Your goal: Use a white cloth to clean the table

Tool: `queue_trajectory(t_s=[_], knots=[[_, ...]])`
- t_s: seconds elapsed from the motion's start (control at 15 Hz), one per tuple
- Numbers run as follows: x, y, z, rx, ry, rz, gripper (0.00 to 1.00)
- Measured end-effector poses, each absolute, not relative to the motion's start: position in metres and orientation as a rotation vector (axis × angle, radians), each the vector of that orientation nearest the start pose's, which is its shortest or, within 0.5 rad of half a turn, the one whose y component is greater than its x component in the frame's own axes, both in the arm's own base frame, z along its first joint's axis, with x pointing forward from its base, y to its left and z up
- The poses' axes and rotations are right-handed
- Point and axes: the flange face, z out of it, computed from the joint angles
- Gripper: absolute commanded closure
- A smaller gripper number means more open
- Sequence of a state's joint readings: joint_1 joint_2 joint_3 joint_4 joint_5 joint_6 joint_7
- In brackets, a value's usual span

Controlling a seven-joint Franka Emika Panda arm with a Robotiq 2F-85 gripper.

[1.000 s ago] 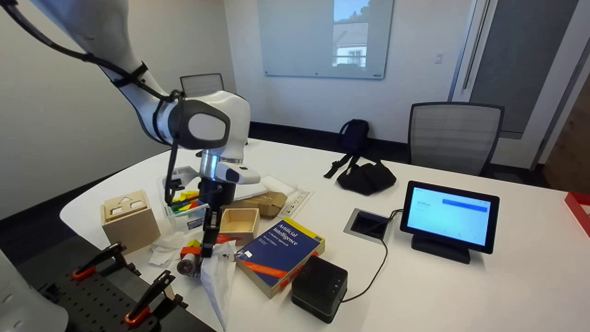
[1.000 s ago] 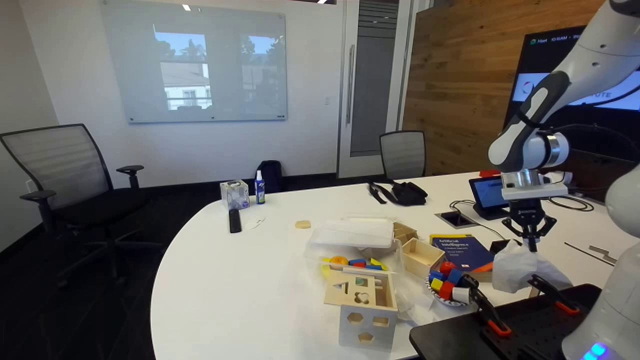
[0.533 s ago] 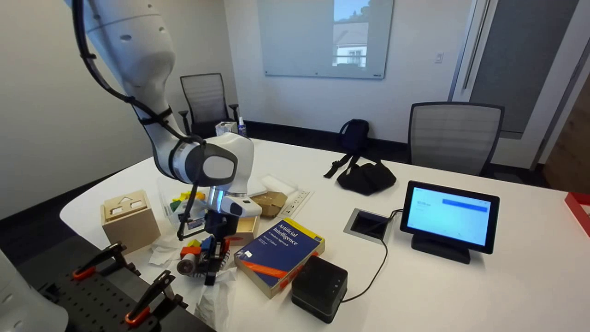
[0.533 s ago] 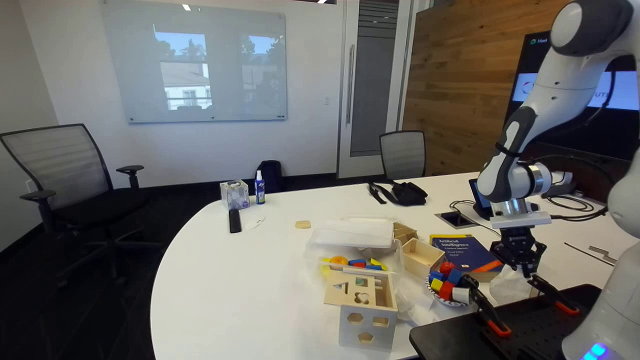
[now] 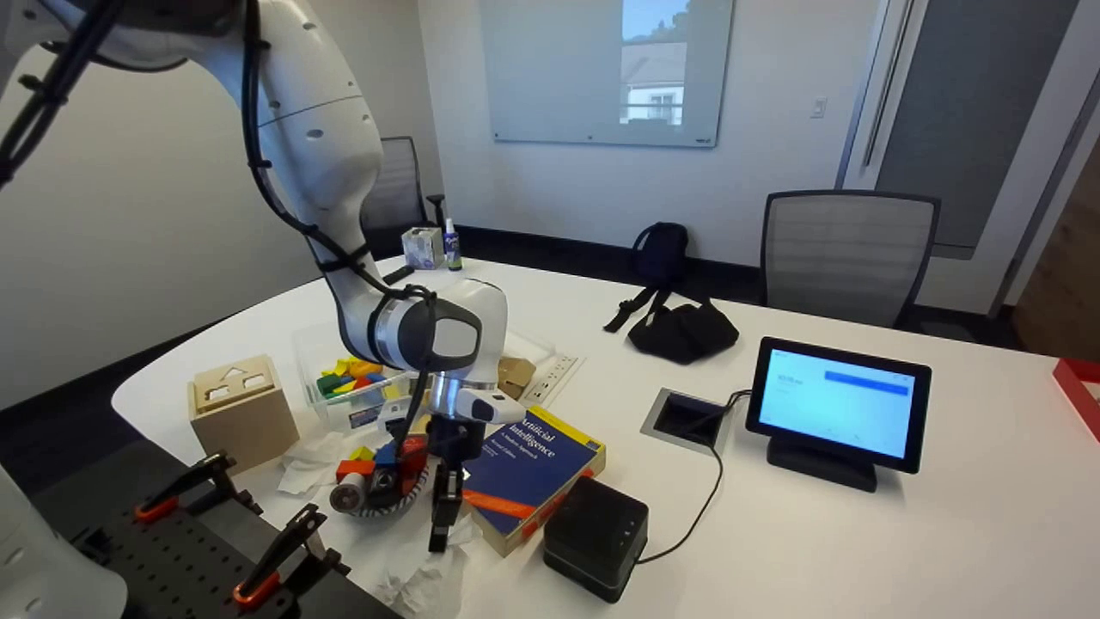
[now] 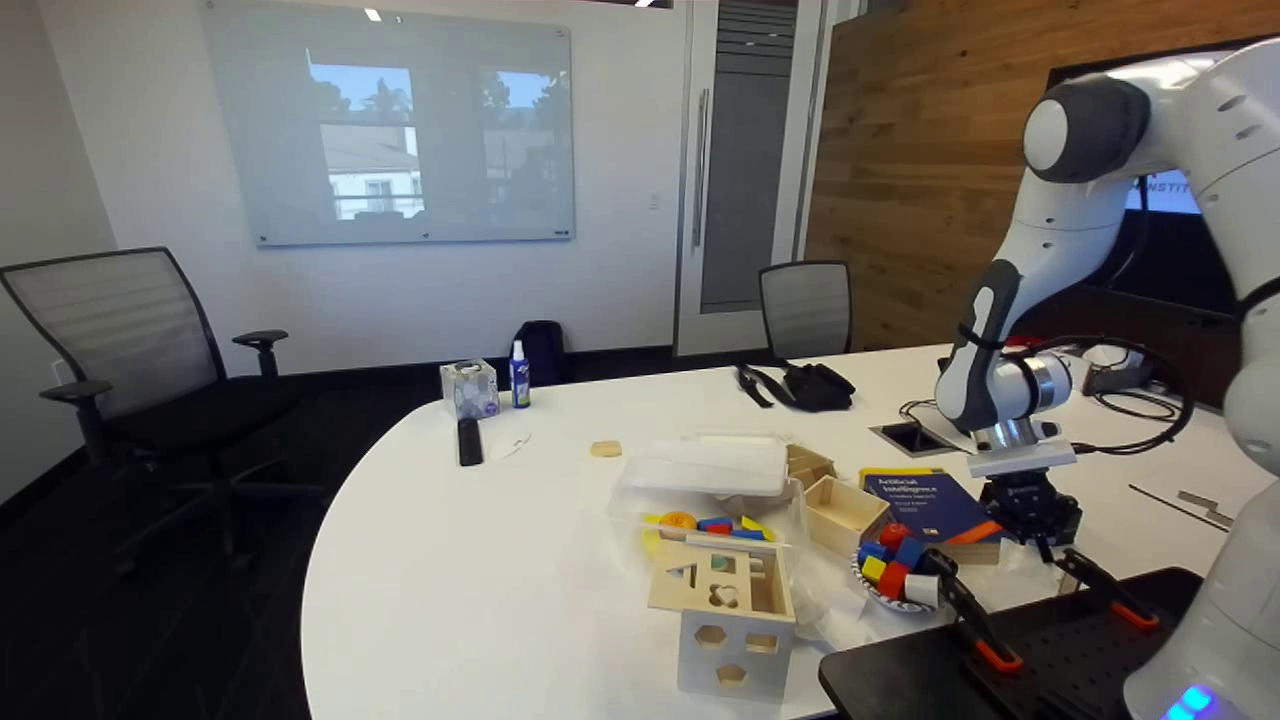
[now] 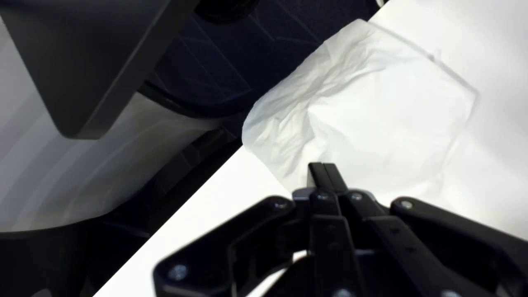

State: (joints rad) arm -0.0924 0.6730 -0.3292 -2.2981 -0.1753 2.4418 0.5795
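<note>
The white cloth (image 5: 421, 583) is thin and crumpled, lying low on the white table (image 5: 971, 533) near its front edge. It shows partly behind my gripper in an exterior view (image 6: 1016, 556), and spread with folds in the wrist view (image 7: 379, 119). My gripper (image 5: 440, 543) points down at the cloth, its fingertips at the cloth's upper part. In the wrist view its fingers (image 7: 324, 167) are pressed together over the cloth; the pinched bit is hidden. The gripper also shows in an exterior view (image 6: 1046, 550), and the table's wide bare part there (image 6: 450, 590).
A blue book (image 5: 528, 468) lies right beside my gripper, with a black box (image 5: 595, 537) beyond it. A bowl of blocks (image 6: 890, 598) and a wooden shape box (image 6: 735, 650) stand near. Black clamps (image 5: 279, 559) rise from the mount plate. A tablet (image 5: 838, 404) stands farther off.
My gripper has come down and moved toward the book and black box. The cloth hung from the fingers before; now it lies bunched on the table, having shifted along with the gripper.
</note>
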Motion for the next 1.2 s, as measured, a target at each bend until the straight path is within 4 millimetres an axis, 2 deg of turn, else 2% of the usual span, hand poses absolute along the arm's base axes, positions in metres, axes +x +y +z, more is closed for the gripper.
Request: queue_trajectory(t_s=[0.27, 0.47, 0.6, 0.73, 1.07, 1.2], knots=[[0.388, -0.231, 0.034, -3.096, 1.403, 0.857, 1.0], [0.388, -0.233, 0.027, -3.087, 1.418, 0.869, 1.0], [0.399, -0.22, 0.022, -3.083, 1.401, 0.85, 1.0], [0.422, -0.2, 0.02, -3.094, 1.356, 0.801, 1.0], [0.491, -0.147, 0.033, -3.15, 1.214, 0.621, 1.0], [0.502, -0.132, 0.035, -3.152, 1.163, 0.62, 1.0]])
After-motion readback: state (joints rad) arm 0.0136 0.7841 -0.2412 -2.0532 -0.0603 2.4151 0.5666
